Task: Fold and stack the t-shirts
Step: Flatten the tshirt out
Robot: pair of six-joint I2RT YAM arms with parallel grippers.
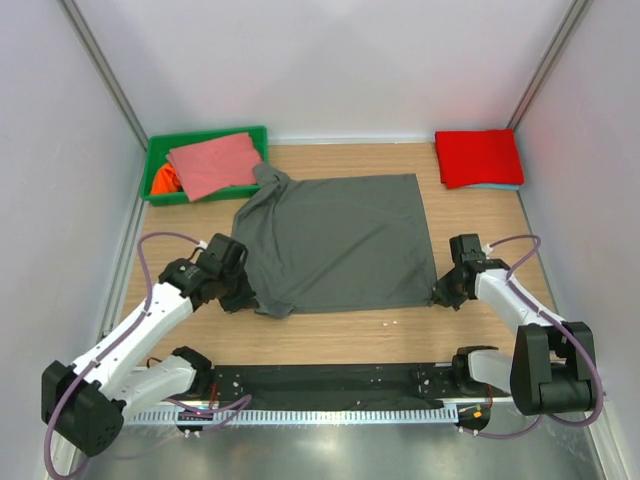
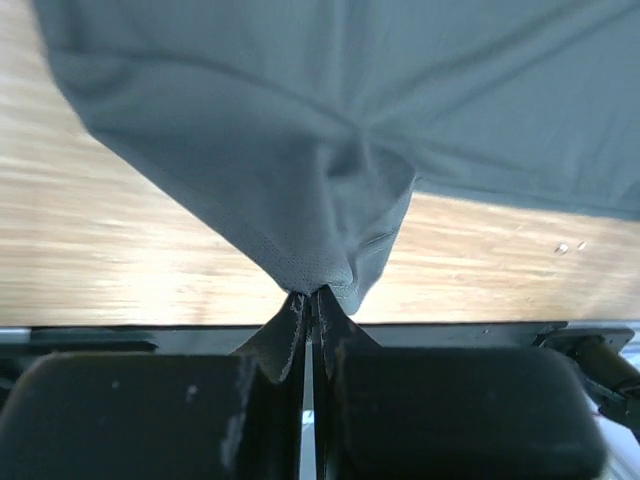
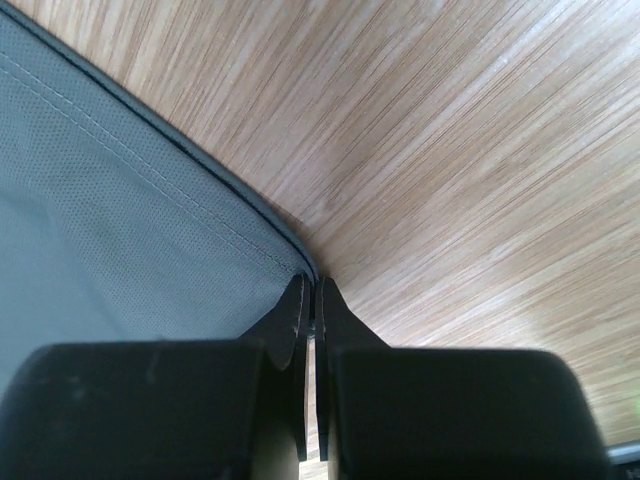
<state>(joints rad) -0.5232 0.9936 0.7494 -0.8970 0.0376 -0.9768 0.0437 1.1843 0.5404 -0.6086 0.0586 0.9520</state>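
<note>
Hem of dark grey t-shirt (image 3: 120,220) vanishes between right fingers (image 3: 285,325), seemingly pinched.

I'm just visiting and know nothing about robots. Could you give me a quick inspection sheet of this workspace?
Surface: wooden table, bare wood around the shirts.
Job's things: dark grey t-shirt spread mid-table, left side rumpled; red t-shirt folded on a light-blue t-shirt, far right; salmon-pink t-shirt and orange t-shirt in the green bin.
Clutter: only tiny white specks.
Pincers: left pincer shut on bunched grey cloth; right pincer shut on the grey shirt's near-right corner.
Cables: purple cables loop at both arms, off the cloth.
Surroundings: white walls.
</note>
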